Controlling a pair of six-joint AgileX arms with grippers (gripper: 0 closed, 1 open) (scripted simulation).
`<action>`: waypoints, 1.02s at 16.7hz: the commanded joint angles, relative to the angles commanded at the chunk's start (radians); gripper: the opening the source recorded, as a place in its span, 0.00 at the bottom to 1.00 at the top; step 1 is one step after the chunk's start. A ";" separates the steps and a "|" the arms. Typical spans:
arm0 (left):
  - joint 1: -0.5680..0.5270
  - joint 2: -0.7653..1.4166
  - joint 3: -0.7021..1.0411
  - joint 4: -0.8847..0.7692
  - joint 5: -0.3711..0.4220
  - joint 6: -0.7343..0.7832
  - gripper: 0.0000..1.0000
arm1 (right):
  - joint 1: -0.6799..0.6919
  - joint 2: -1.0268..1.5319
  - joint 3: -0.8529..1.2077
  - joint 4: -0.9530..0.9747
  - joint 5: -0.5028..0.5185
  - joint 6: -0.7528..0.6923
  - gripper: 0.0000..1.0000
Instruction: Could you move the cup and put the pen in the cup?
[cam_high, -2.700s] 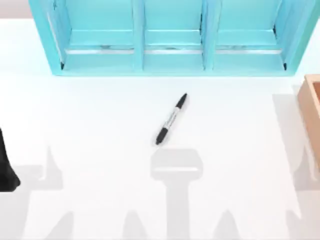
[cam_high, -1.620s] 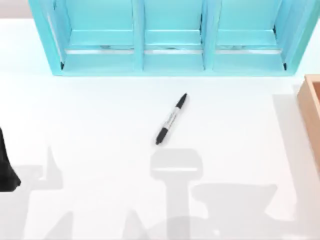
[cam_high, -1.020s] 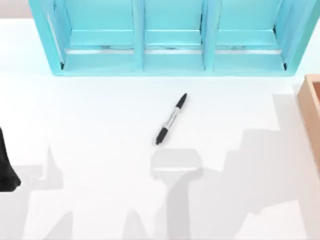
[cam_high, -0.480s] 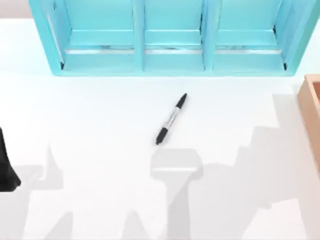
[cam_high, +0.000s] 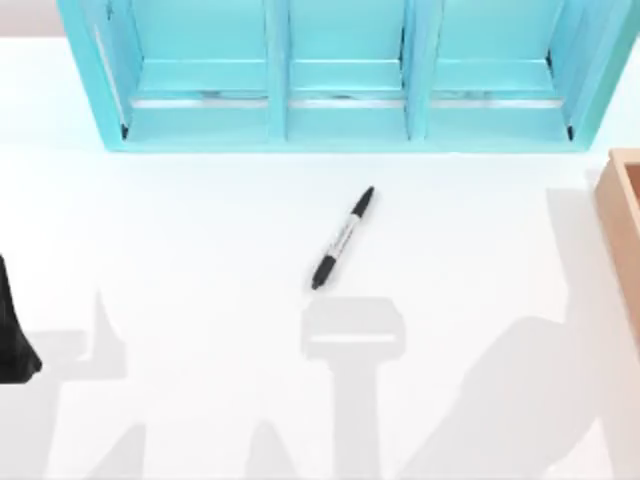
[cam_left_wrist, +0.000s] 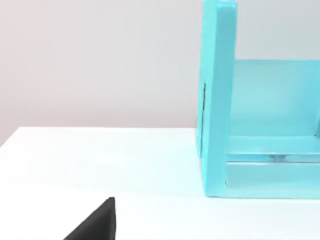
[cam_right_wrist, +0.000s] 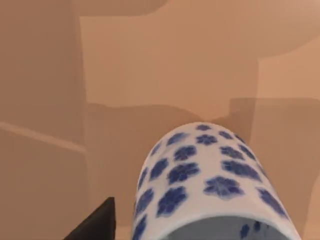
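Note:
The pen (cam_high: 342, 238), black with a pale labelled band, lies slanted on the white table near the middle, in front of the blue shelf. The cup (cam_right_wrist: 210, 185), white with blue flowers, is very close in the right wrist view, with tan wooden walls behind it. A dark part of my right gripper (cam_right_wrist: 97, 225) shows beside the cup; whether it touches the cup I cannot tell. My left arm (cam_high: 12, 340) is parked at the table's left edge, and a dark part of my left gripper (cam_left_wrist: 97, 225) shows in the left wrist view.
A light blue shelf (cam_high: 340, 90) with three bays spans the back of the table, and its end wall (cam_left_wrist: 217, 100) shows in the left wrist view. A wooden box (cam_high: 622, 230) stands at the right edge. Arm shadows lie on the front of the table.
The shadow at the table's front right has shifted and changed shape, ending nearer the right edge. The pen and my left arm have not moved.

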 joint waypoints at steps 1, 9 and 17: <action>0.000 0.000 0.000 0.000 0.000 0.000 1.00 | 0.000 0.003 -0.009 0.010 0.000 0.000 1.00; 0.000 0.000 0.000 0.000 0.000 0.000 1.00 | 0.000 0.004 -0.010 0.010 0.000 0.000 0.70; 0.000 0.000 0.000 0.000 0.000 0.000 1.00 | 0.000 0.004 -0.010 0.010 0.000 0.000 0.10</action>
